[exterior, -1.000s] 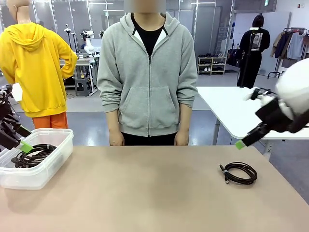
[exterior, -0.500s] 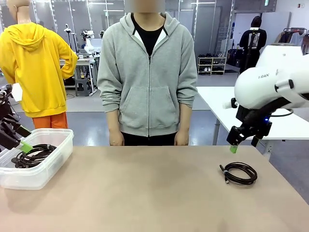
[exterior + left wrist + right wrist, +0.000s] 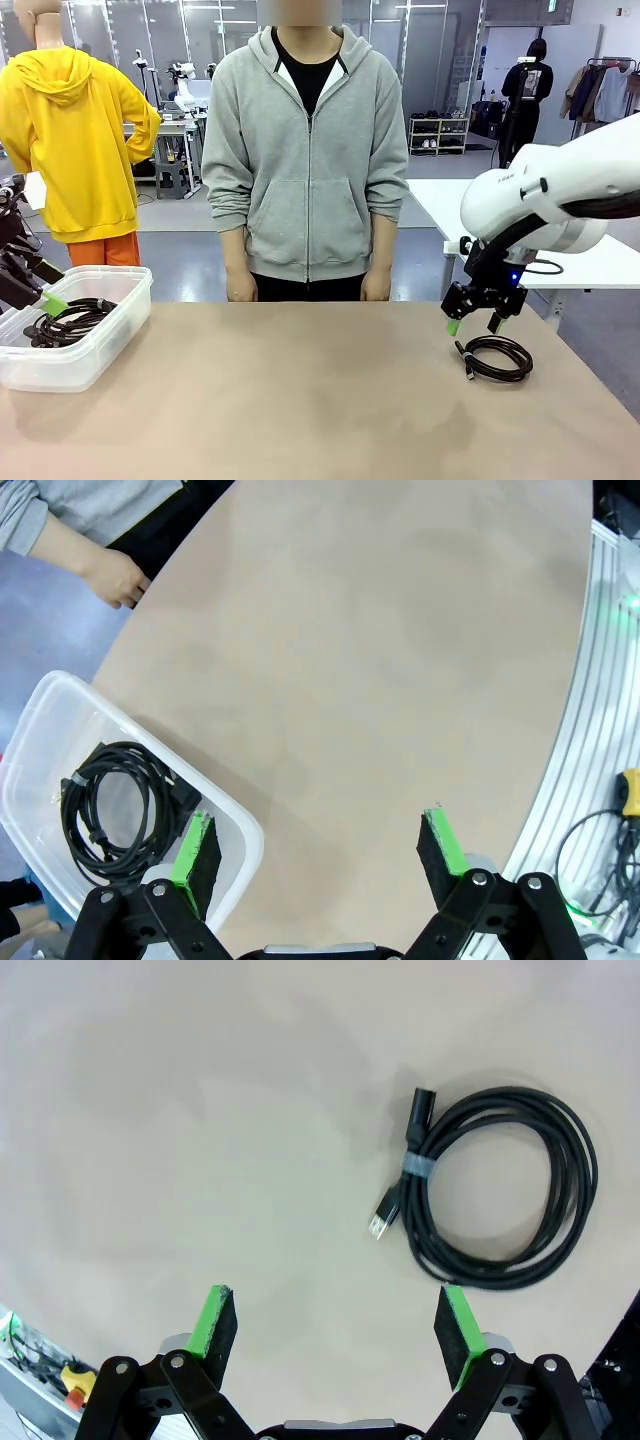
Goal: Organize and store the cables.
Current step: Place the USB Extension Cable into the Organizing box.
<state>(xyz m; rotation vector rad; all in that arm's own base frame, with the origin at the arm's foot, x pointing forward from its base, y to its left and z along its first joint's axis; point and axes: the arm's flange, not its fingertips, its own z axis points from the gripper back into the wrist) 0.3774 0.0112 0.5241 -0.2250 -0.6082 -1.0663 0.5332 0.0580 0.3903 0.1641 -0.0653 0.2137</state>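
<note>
On the desk (image 3: 300, 400), near its right end, one coiled black cable (image 3: 495, 357) lies flat with a tie around it. Just above it hangs the right gripper (image 3: 470, 325), fingers spread wide and empty. At the left end, another coiled cable (image 3: 68, 320) rests inside a clear plastic bin (image 3: 95, 350); the left gripper (image 3: 320, 850) hovers over the bin's edge, fingers wide apart, empty.
</note>
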